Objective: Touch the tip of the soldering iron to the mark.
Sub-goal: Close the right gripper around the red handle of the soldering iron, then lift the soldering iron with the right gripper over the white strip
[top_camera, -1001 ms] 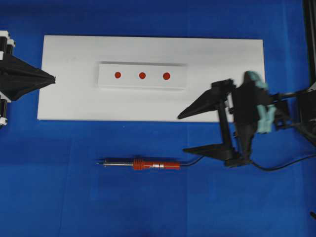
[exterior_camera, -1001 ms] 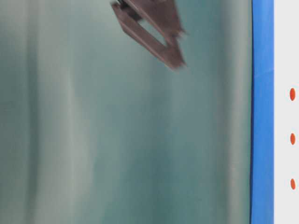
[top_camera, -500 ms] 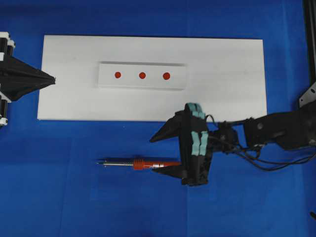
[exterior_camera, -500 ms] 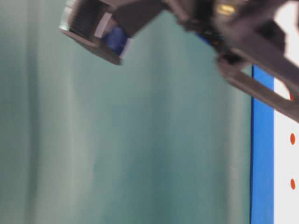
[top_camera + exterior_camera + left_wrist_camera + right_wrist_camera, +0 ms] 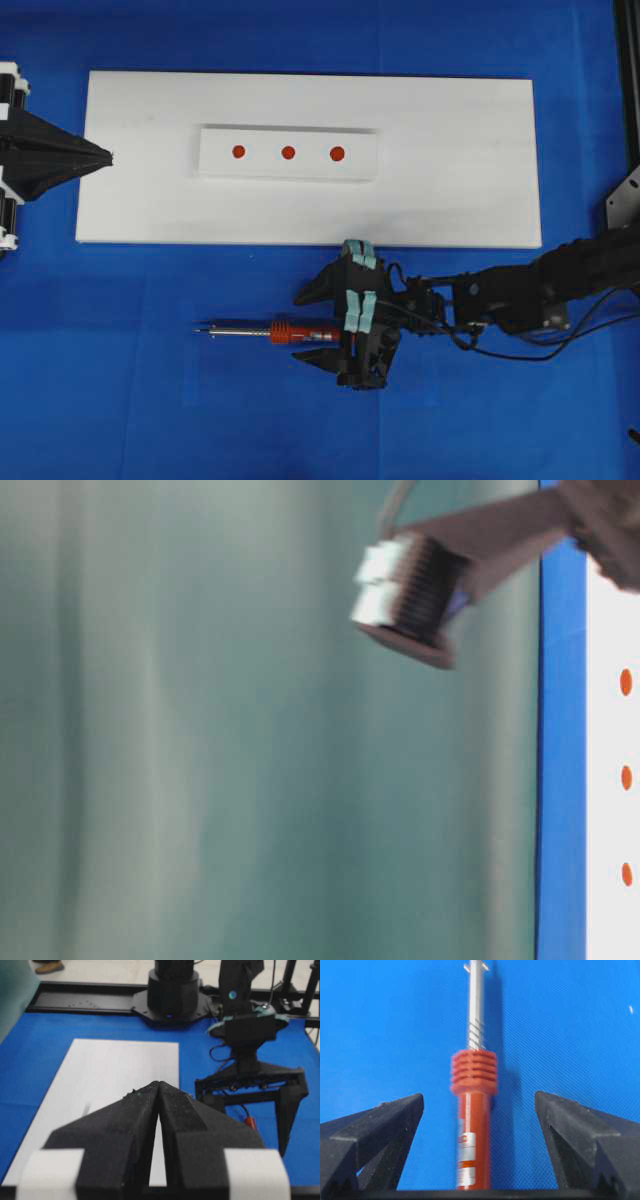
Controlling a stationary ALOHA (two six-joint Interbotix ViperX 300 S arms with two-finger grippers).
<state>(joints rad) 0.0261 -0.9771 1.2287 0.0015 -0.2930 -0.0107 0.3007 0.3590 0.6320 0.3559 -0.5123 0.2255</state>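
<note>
The soldering iron (image 5: pixel 262 330) lies flat on the blue cloth, red-orange handle (image 5: pixel 474 1130) to the right, silver shaft pointing left, tip (image 5: pixel 199 327) at its left end. Its cord is hidden under the right arm. My right gripper (image 5: pixel 300 328) is open, one finger on each side of the handle, not touching it; the right wrist view (image 5: pixel 479 1097) shows wide gaps on both sides. Three red marks (image 5: pixel 288 153) sit on a raised white strip (image 5: pixel 215 165). My left gripper (image 5: pixel 106 157) is shut and empty at the board's left edge, as the left wrist view (image 5: pixel 158 1083) shows.
A large white board (image 5: pixel 450 180) carries the strip and lies beyond the iron. The right arm (image 5: pixel 540 290) stretches in low from the right edge. The table-level view shows a blurred part of that arm (image 5: pixel 415 595) and the three marks (image 5: pixel 626 777).
My right gripper has come from the board's front edge, leftward and down, and now straddles the iron's handle with its jaws open. The left gripper and the iron have not moved.
</note>
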